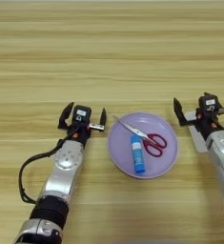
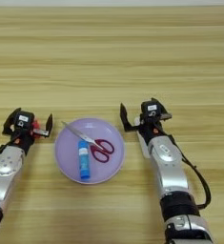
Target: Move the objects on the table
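The red-handled scissors (image 1: 147,138) and the blue glue stick (image 1: 137,155) lie side by side on the round purple plate (image 1: 120,145). Just left of the plate, my left gripper (image 1: 84,116) stands open with its fingers spread wide. A small patch of red (image 2: 35,127) shows by its palm, mostly hidden, and I cannot tell whether it is the red cube. Right of the plate my right gripper (image 2: 143,114) is open too. The white flat remote-like device (image 2: 143,143) lies on the table (image 1: 113,57) beneath that wrist, largely covered by the arm.
A black cable (image 1: 23,176) loops out from my left forearm over the near left of the table. Bare wood stretches across the far half.
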Tool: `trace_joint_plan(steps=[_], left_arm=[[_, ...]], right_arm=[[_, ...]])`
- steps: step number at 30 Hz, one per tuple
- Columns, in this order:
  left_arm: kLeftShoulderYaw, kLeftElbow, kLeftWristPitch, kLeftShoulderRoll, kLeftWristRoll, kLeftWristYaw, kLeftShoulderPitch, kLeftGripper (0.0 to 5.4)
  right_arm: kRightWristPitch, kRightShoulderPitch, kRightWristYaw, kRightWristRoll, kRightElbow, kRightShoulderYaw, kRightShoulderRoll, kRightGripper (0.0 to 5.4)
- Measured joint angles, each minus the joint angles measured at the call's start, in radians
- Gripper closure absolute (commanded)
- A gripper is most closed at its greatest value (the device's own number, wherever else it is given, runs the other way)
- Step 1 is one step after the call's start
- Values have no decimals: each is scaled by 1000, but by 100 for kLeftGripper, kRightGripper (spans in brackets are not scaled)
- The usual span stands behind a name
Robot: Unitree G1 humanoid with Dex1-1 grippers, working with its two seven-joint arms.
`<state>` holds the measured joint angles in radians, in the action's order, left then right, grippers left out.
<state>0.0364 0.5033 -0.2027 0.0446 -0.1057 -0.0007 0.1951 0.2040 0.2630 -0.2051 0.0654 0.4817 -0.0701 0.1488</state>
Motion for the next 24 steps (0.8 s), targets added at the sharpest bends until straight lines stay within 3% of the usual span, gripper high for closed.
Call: trace_joint_plan(steps=[4,8,14,20,24], left_arm=[[0,0,0,-6,0,3,0,3],[0,-3,0,-17,-1,11,0,3],[3,-6,0,-26,-3,19,1,3],[7,-10,1,-31,-5,35,2,3],[8,-12,1,-32,-6,40,2,3]], right_arm=[[-22,-18,-5,0,-36,9,0,0],[-94,-73,-40,0,-170,45,1,0],[-281,-179,-90,0,-411,114,10,0],[-457,-250,-147,36,-578,159,26,0],[-549,-265,-184,65,-634,185,32,0]])
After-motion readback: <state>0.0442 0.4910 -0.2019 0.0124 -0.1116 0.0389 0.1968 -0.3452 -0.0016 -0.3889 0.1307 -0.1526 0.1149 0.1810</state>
